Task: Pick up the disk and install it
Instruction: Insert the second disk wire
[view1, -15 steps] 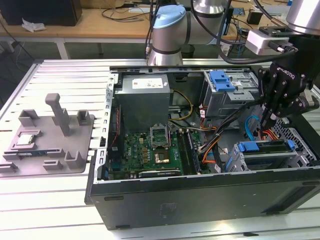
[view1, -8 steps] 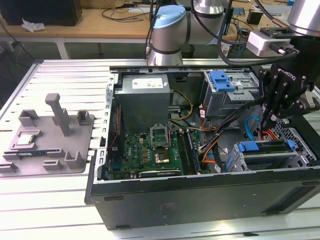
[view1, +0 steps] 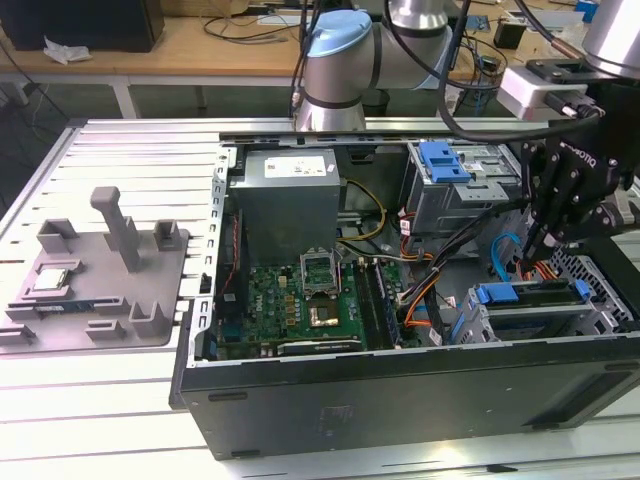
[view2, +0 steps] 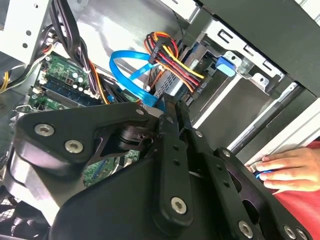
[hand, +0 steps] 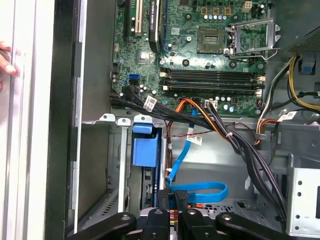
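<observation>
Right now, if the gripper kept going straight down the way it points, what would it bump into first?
Probably the plug and coloured wires at the back of the disk in its bay; the gripper points straight at them, with the blue cable alongside. Depth is hard to judge.

- Standing on a slatted pale metal worktable (view1: 120, 150), taking even, bright light.
- Running along the back, a wooden bench (view1: 180, 50) carrying loose cables (view1: 255, 25) and a dark box (view1: 85, 22).
- Showing dark floor under the bench.

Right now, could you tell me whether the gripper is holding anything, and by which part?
It cannot be told: the gripper is down inside the case beside the disk in its bay, among the cables.
</observation>
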